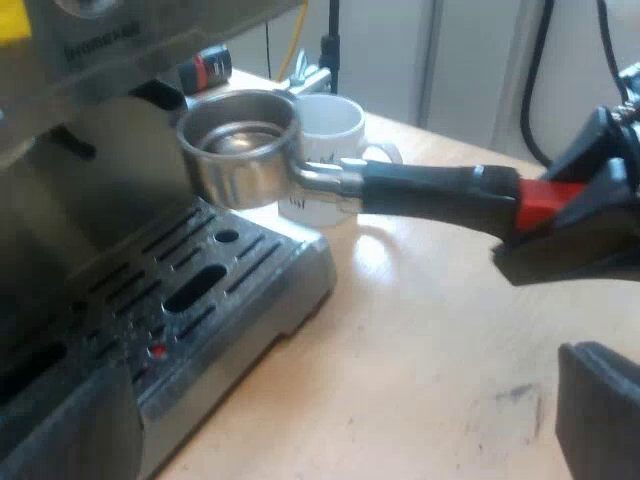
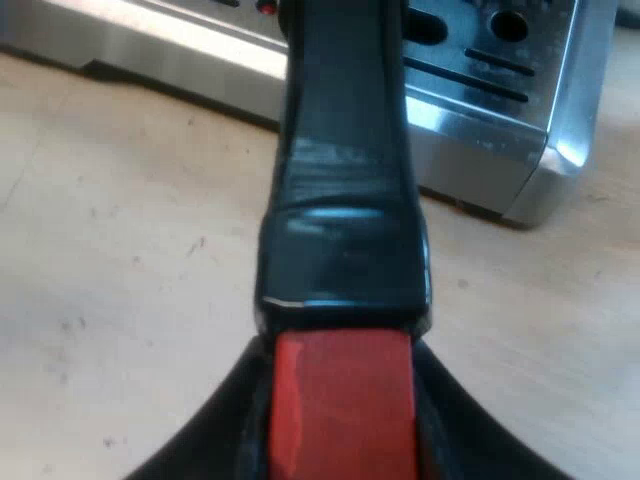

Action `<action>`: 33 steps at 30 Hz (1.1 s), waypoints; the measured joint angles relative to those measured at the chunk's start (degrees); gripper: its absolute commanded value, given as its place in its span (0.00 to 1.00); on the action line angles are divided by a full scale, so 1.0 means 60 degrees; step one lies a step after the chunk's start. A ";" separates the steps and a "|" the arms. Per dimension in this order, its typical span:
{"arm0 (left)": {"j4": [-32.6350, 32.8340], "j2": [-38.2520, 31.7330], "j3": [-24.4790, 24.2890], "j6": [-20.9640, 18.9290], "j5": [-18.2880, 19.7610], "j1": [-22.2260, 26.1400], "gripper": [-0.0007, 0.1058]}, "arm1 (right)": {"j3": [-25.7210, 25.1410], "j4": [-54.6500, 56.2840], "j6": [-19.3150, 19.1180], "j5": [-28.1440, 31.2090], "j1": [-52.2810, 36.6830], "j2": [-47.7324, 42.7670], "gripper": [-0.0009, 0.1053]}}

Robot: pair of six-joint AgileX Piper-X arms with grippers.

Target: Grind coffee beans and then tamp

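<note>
Held level in the air, not locked in: the metal holder point(image 1: 240, 170), round end above the corner of the drip tray point(image 1: 200, 290) of the espresso machine point(image 1: 90, 200). Clamped at the red end of the dark handle point(image 2: 345, 200), between the closed fingers of the right gripper point(image 2: 340, 440). Spread wide and holding nothing, the left gripper point(image 1: 330, 430), over the table point(image 1: 430, 340) beside the machine. Just behind the round end, a white mug point(image 1: 330, 125) with a dark print, too small to read. On the machine's front panel, some lettering, also not possible to read.
</note>
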 measured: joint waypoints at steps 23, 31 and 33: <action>0.2856 -0.0879 -0.0938 0.0032 0.0022 0.0000 0.81 | 0.2153 -0.1214 -0.4174 -0.2262 0.0418 -0.2650 0.01; 0.3016 0.0004 -0.0938 0.0243 0.0344 0.0000 0.81 | 0.3636 -0.2743 -0.4306 -0.2744 -0.0111 -0.2650 0.01; 0.3008 0.0397 -0.0938 0.0462 0.0381 0.0000 0.81 | 0.3957 -0.2989 -0.4306 -0.2908 -0.0237 -0.2650 0.01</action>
